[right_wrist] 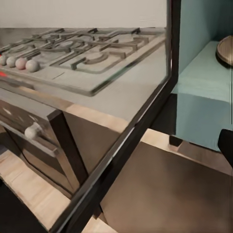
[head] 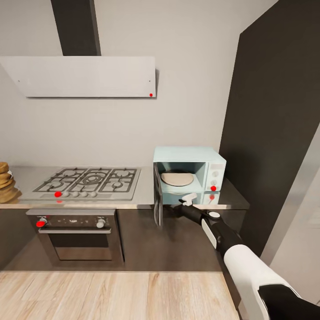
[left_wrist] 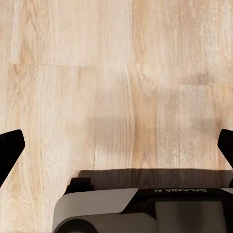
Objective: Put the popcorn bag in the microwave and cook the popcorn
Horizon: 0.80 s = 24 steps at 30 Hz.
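Just beyond the right gripper (head: pixel 189 199), the microwave (head: pixel 190 176) stands with its door (head: pixel 157 200) swung wide, edge-on toward us, and the round plate (head: pixel 177 178) inside sits bare. The gripper is right at the front lip of the open cavity, below the plate, close to the door's inner side. How far its fingers are spread I cannot tell; from the right wrist camera only one dark fingertip (right_wrist: pixel 226 145) pokes in, with the glass door (right_wrist: pixel 121 141) slanting across and the pale blue cavity wall (right_wrist: pixel 201 92) beside it.

Off to the gripper's left along the countertop (head: pixel 146 195) lies the gas hob (head: pixel 89 181), the oven (head: pixel 75 233) under it. And far beyond the hob, well apart from the gripper, there at the countertop's end, is the brown ridged popcorn bag (head: pixel 6 183), partly cut off.

The left gripper (left_wrist: pixel 116 145) hangs over pale wood floor (left_wrist: pixel 116 73), its two dark fingertips (left_wrist: pixel 9 150) far apart at either side, nothing between them.
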{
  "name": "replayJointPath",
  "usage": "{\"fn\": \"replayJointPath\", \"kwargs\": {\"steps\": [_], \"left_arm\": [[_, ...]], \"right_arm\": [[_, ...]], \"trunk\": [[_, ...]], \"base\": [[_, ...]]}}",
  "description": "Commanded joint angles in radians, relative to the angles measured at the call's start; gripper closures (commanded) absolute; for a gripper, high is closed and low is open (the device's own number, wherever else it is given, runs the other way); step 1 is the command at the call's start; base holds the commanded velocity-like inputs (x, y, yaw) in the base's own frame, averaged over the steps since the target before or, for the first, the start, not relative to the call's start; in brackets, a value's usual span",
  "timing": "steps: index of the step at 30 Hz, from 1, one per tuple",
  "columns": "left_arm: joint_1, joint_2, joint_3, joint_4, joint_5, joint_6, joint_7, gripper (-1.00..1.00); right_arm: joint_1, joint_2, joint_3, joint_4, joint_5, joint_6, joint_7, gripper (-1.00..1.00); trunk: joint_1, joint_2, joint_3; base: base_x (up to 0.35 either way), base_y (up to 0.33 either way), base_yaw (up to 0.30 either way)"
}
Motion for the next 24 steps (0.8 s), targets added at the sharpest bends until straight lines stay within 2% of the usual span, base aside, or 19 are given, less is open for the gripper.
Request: {"fn": "replayJointPath", "kwargs": {"steps": [1,11,24], "left_arm": [[-0.001,0.0,0.0,0.001,0.001,-0.003,0.001,-1.0],[-0.001,0.0,0.0,0.001,0.001,-0.004,0.001,-1.0],[-0.001,0.0,0.0,0.001,0.001,-0.004,0.001,-1.0]], "right_arm": [[0.0,0.001,0.0,-0.002,-0.001,0.006,0.0,-1.0],[0.002,0.005,0.002,-0.007,-0.002,0.008,-0.004,-1.0],[0.003,0.005,0.001,-0.007,-0.001,0.008,-0.005,-1.0]], "trunk": [[0.0,-0.001,-0.001],[0.0,-0.001,-0.002],[0.0,-0.001,-0.004]], "base": [[0.0,0.0,0.0],[0.0,0.0,0.004],[0.0,0.0,0.089]]}}
